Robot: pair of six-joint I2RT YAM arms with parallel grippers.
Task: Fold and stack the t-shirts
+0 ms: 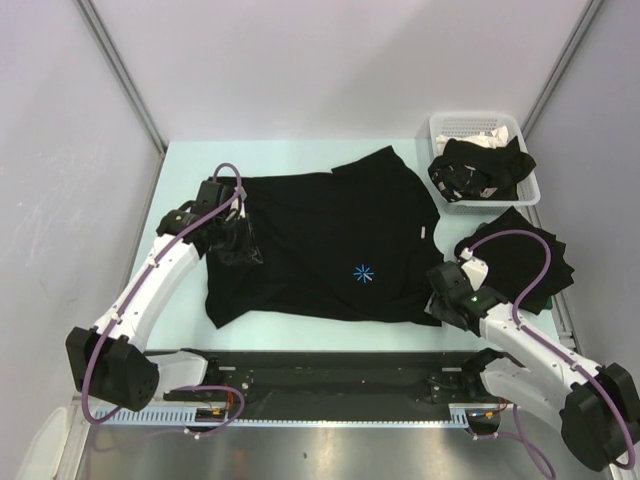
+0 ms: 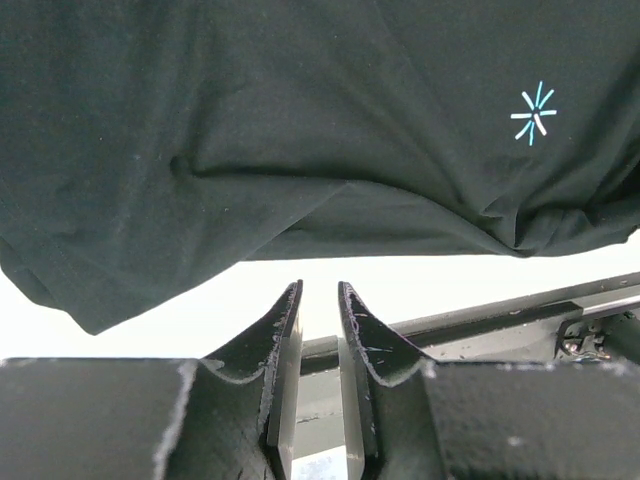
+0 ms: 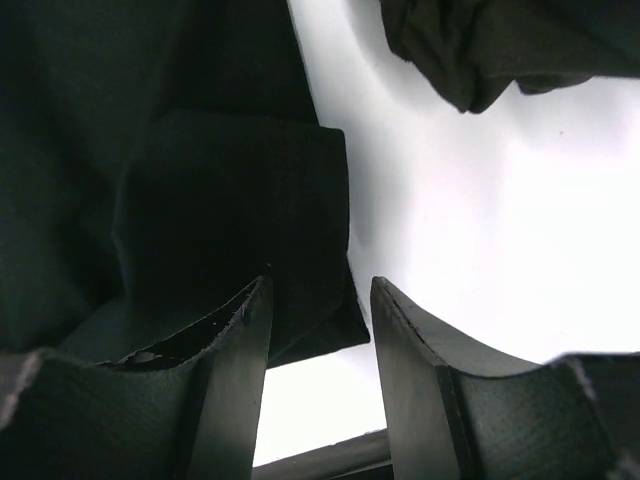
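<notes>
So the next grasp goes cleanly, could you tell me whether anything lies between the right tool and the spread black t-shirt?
Nothing visible does: the open right tool hangs directly at a corner of the black cloth t-shirt with the light-blue starburst mark, bare pale table beside it.

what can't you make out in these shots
- Top view: how many garments fill the basket; they are tangled.
- Top view: layers in the pile on the right; a cable crosses it.
- Top view: left gripper fingertips, black against the black t-shirt.
- Right wrist view: t-shirt folds lost in shadow.
</notes>
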